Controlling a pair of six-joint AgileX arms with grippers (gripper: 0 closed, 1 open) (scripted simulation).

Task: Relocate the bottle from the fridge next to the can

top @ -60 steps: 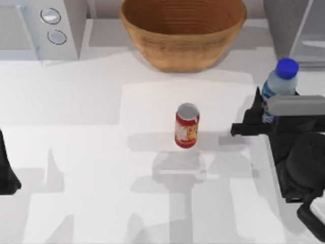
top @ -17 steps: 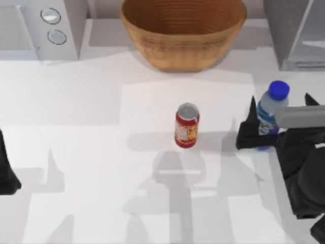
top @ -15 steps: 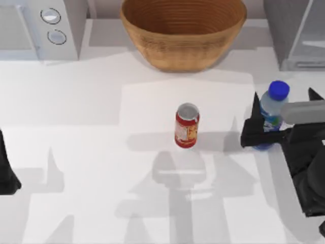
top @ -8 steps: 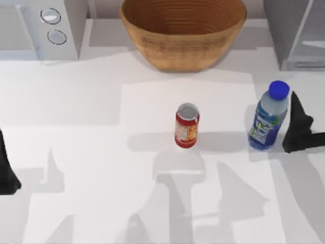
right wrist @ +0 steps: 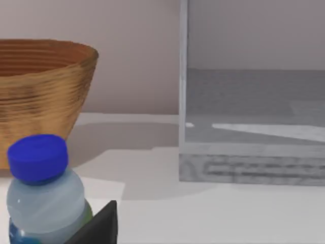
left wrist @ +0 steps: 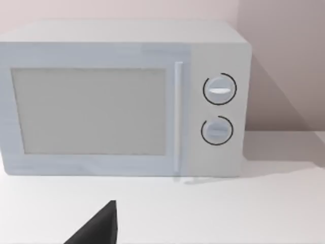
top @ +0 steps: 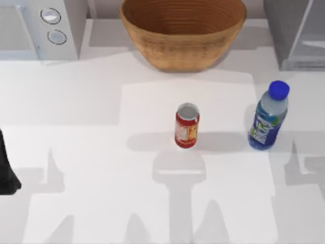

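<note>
The bottle (top: 267,119), clear with a blue cap, stands upright on the table to the right of the red can (top: 187,125), about a can's height of bare table between them. No gripper touches either. The grey fridge (top: 297,30) stands at the back right with its door panel open. In the right wrist view the bottle (right wrist: 43,193) is close, and a dark fingertip (right wrist: 99,226) of my right gripper shows beside it, apart from it; the gripper is open. The fridge's inside (right wrist: 254,127) lies beyond.
A woven basket (top: 183,30) sits at the back middle. A white microwave (top: 38,25) with two knobs stands at the back left. My left arm (top: 6,170) is parked at the left edge, its fingertip (left wrist: 96,229) facing the microwave (left wrist: 122,101).
My right gripper set the bottle down to the right of the can, opened, and drew back off the right edge of the top view. The bottle stays standing; the left arm has not moved.
</note>
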